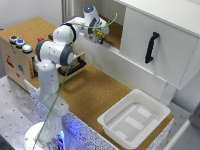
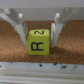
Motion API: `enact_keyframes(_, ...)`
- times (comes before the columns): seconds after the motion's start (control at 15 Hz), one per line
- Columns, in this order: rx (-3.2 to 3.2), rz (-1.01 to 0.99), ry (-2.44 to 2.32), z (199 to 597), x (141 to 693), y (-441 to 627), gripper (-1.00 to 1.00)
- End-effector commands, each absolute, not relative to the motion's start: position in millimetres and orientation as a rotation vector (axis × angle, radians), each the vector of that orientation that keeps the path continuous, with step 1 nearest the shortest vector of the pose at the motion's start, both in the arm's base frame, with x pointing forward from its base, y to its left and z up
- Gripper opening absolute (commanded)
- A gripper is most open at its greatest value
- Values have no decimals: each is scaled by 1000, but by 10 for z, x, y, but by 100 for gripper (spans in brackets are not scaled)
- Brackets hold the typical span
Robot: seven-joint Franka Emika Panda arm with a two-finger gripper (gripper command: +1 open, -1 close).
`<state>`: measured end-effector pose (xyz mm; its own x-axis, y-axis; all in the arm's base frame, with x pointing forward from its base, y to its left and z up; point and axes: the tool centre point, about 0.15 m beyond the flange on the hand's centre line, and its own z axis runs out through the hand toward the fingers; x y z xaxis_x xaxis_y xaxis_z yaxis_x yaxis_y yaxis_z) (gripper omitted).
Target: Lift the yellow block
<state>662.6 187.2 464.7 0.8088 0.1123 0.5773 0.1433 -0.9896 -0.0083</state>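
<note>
The yellow block point(image 2: 39, 44) is a small cube with a black "R" and "2" on its faces. In the wrist view it sits between my two fingers point(image 2: 23, 31), which press against its two sides over a cork surface. My gripper point(image 2: 40, 40) is shut on it. In the exterior view my gripper point(image 1: 102, 34) reaches into the open cabinet shelf at the back, and the block is only a small yellow spot point(image 1: 101, 35) at the fingertips. I cannot tell whether the block rests on the cork or hangs just above it.
A white cabinet with a black door handle point(image 1: 151, 47) stands on the exterior view's right. A white tub point(image 1: 134, 118) sits near the cork table's front edge. A wooden box with buttons point(image 1: 19, 50) is on the left. A thin yellow-green cable point(image 1: 60, 85) hangs along the arm.
</note>
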Motion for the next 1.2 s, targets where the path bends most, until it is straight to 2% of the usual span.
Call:
enact_keyframes(0.0, -3043, -1002, -108, 4687, 6746, 1911, -100)
enact_keyframes(0.4, -2970, -1070, -63, 5100, 6330, 1724, -100)
enact_keyframes(0.67, -2921, -1074, -30, 5154, 6101, 1550, -100)
enact_keyframes(1.13, -2818, -997, -248, 4995, 5753, 1401, -100)
